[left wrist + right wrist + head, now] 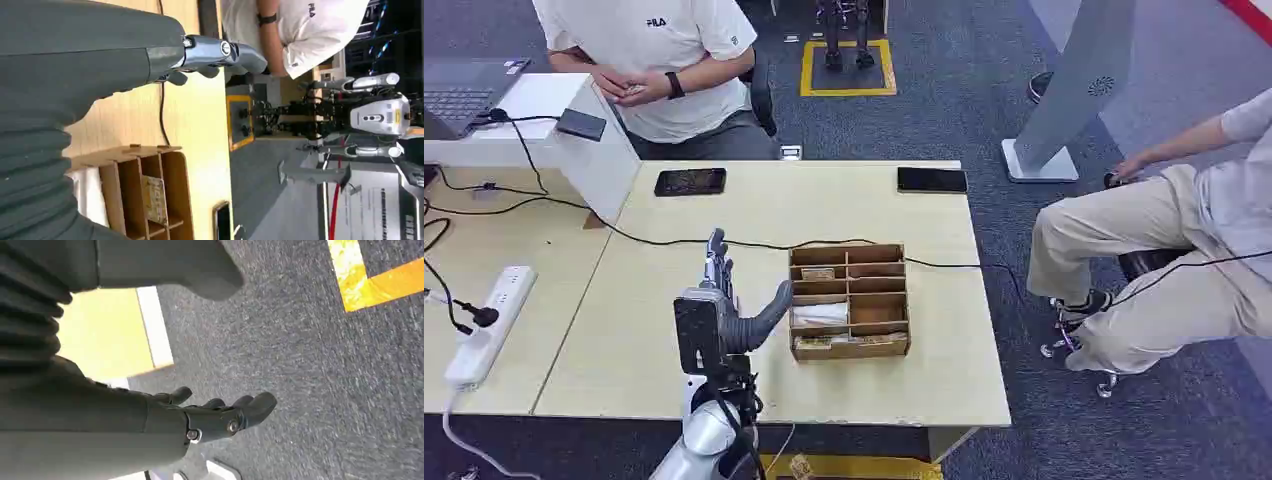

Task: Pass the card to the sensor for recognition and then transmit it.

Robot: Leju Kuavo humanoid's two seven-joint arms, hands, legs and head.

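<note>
Left hand [722, 290] was raised over the light wooden desk [674, 350], fingers straight and spread, thumb out toward the box, holding nothing. It hovered just left of the brown cardboard divided organizer box [849, 302], not touching it. A white card [820, 314] lay in a left compartment of the box, with brownish cards in other slots; in the left wrist view one printed card [154, 199] stood in a middle slot. Which card is the task's one, cannot tell.

Right hand [220, 415] hung over dark grey carpet [300, 365] near a desk corner, fingers loosely apart and slightly curled, nothing in them.

At the far desk edge lay a black phone-like device on the left [690, 181] and another on the right [932, 180]. A black cable [674, 241] ran across the desk. A white power strip [489, 323] sat on the adjoining desk at left. A person in a white T-shirt [659, 60] sat at the far side; another person in beige trousers [1144, 270] sat at right.
</note>
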